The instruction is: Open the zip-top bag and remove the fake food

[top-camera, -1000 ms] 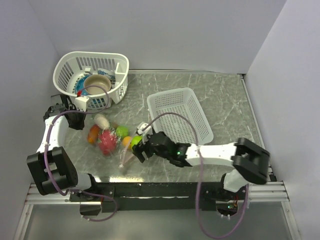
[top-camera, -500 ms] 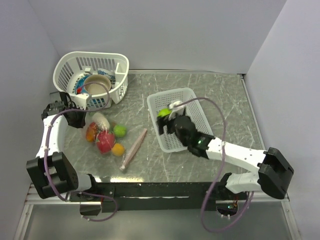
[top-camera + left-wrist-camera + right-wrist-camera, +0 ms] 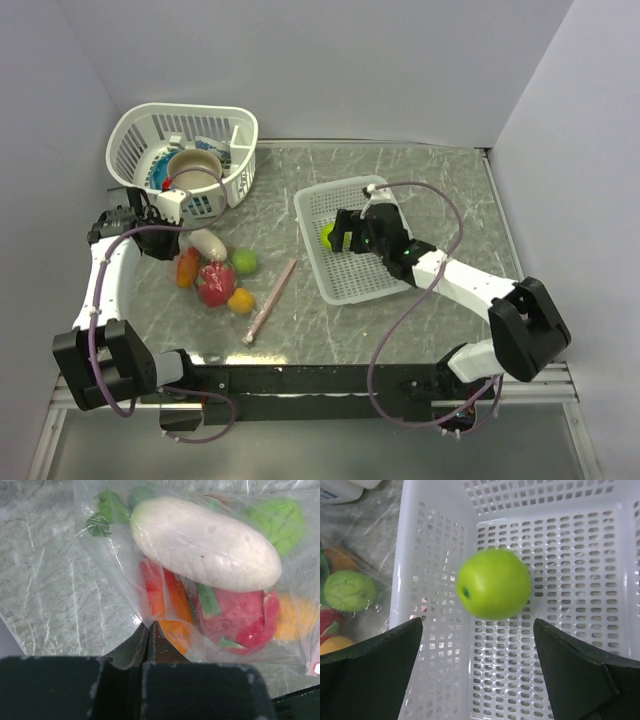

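In the top view the left tool (image 3: 157, 240) sits at the left middle of the frame, at the upper-left corner of the zip-top bag (image 3: 222, 262), which lies flat on the table (image 3: 440, 180) just right of it. The left wrist view shows this tool's two fingers pressed together, with a fold of the clear film pinched between their tips at the lower centre of the frame. The fake food (image 3: 205, 545) still inside the bag fills the upper right of that view: a long white piece, red and orange pieces under it, a green piece at the top right and a yellow one at the right edge. The pink zip strip (image 3: 270, 300) runs diagonally at the bag's lower right side, well apart from the left tool.

The right tool (image 3: 342, 232) hangs over the left end of the rectangular white basket (image 3: 400, 215), right of centre. Its fingers (image 3: 375, 665) are spread wide. A lime-green ball (image 3: 493, 583) lies between them inside the basket, touching neither finger; it looks slightly blurred, and whether it rests on the basket floor cannot be told.
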Robot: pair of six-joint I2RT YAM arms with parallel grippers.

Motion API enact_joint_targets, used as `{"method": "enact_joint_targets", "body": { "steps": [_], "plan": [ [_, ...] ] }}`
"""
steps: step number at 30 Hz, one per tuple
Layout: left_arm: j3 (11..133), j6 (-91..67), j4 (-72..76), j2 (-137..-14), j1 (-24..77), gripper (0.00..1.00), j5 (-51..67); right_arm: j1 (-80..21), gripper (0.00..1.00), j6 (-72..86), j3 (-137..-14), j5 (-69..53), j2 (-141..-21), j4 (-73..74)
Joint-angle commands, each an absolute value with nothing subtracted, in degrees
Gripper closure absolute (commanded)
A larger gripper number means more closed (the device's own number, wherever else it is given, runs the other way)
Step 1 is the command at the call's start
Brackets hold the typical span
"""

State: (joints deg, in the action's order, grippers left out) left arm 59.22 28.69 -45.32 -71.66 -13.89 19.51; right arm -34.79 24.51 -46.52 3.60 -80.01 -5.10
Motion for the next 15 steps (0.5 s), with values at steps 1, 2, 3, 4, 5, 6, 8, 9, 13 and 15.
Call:
{"method": "enact_joint_targets", "body": {
  "steps": [1,2,3,4,5,6,8,9,13,15],
  "plan": [
    [59.24,28.48,-43.86,-70.93,-13.89,0.99,19.95,-35.22,0.00,24.27,-48.34,-1.63,-77.81,-6.33],
    [58.80,28.39,-43.25,-71.01,-13.89,0.99,19.52,-38.99,0.00,18.43,-48.51,18.26,-76.39,-4.76],
    [58.28,28.21,-42.55,-71.19,-13.89,0.99,17.77,-49.73,0.00,14.63,-49.04,26.46,-75.51,-4.92],
    [57.66,28.21,-40.71,-71.71,-13.80,0.99,16.88,-53.49,0.00,9.02,-49.48,31.68,-75.67,-5.62],
    [56.53,28.21,-39.74,-71.98,-13.97,0.99,15.92,-56.40,0.00,8.70,-50.35,35.38,-76.20,-4.75],
    [55.82,28.30,-38.33,-72.42,-13.89,0.99,13.91,-58.08,0.00,9.83,-52.19,37.94,-76.90,-3.44],
    [53.89,28.13,-34.65,-74.17,-13.89,0.99,11.79,-56.96,0.00,15.69,-53.35,34.21,-78.48,-0.36],
    [53.27,28.04,-33.32,-74.79,-13.89,0.99,11.08,-56.52,0.00,16.69,-53.44,31.67,-78.66,1.04],
    [50.10,27.86,-27.43,-79.00,-13.80,0.99,7.22,-60.80,0.02,14.86,-50.10,23.22,-75.33,-4.55],
    [49.40,27.95,-25.68,-80.41,-13.89,0.99,6.33,-63.88,0.24,12.31,-51.05,25.30,-76.46,-6.24]
  ]
}}
